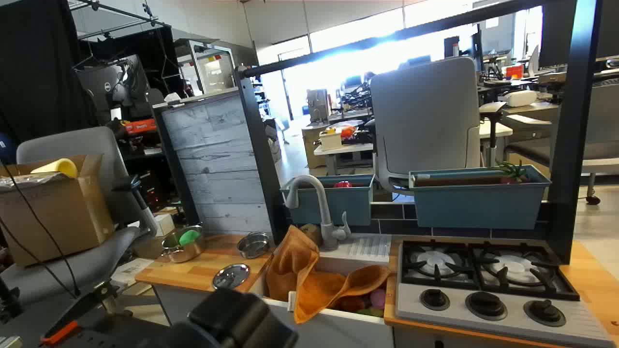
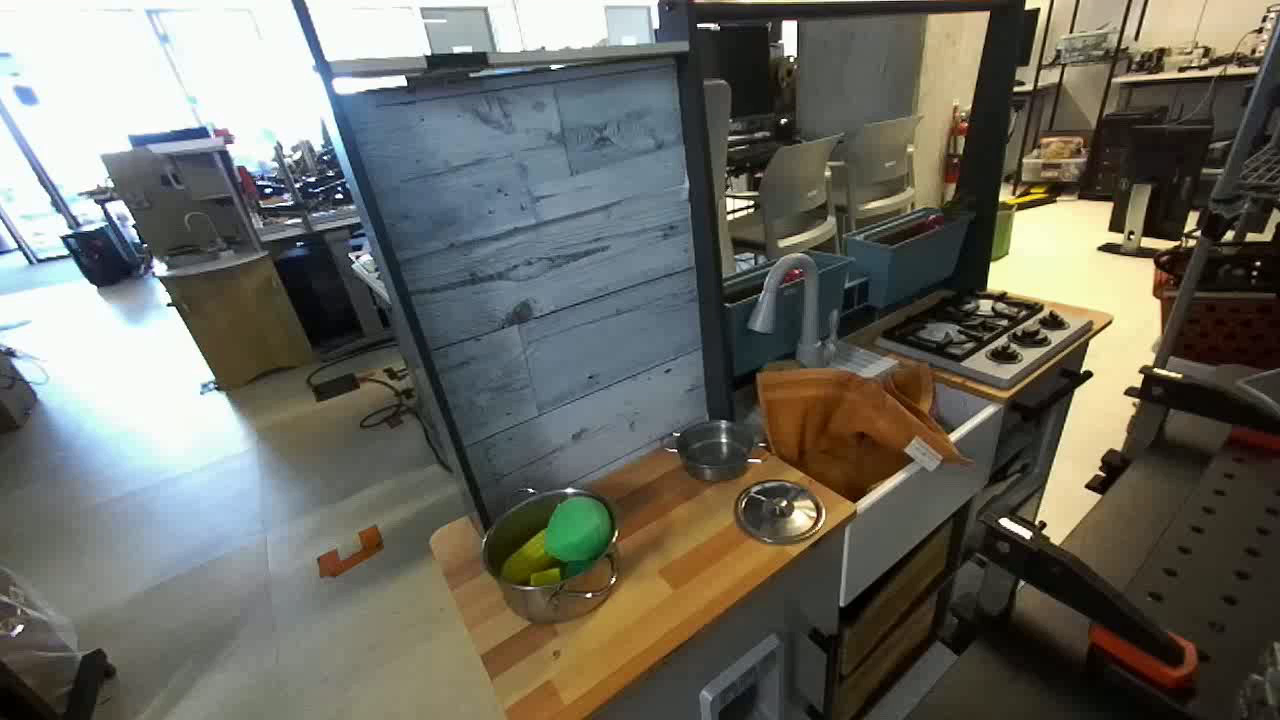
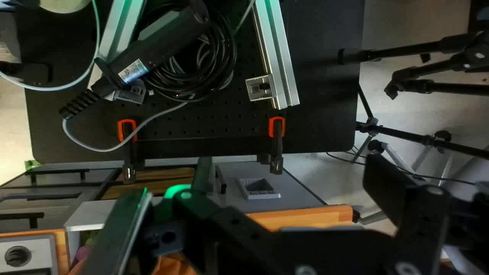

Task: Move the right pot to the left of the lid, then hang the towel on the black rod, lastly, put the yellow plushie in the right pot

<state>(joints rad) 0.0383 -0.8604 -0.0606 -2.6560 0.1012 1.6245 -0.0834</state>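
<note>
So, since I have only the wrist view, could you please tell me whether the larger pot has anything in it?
Observer: Yes, in an exterior view the larger pot holds something green and something yellow.
Operator: Thank you; is it covered?
Observer: No, the lid lies on the wooden counter, apart from it and from the smaller pot.
Operator: And is the hanging step done?
Observer: No, the towel is draped over the sink, well below the black rod.

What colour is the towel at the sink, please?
Orange-brown; the towel shows best in an exterior view.
</note>
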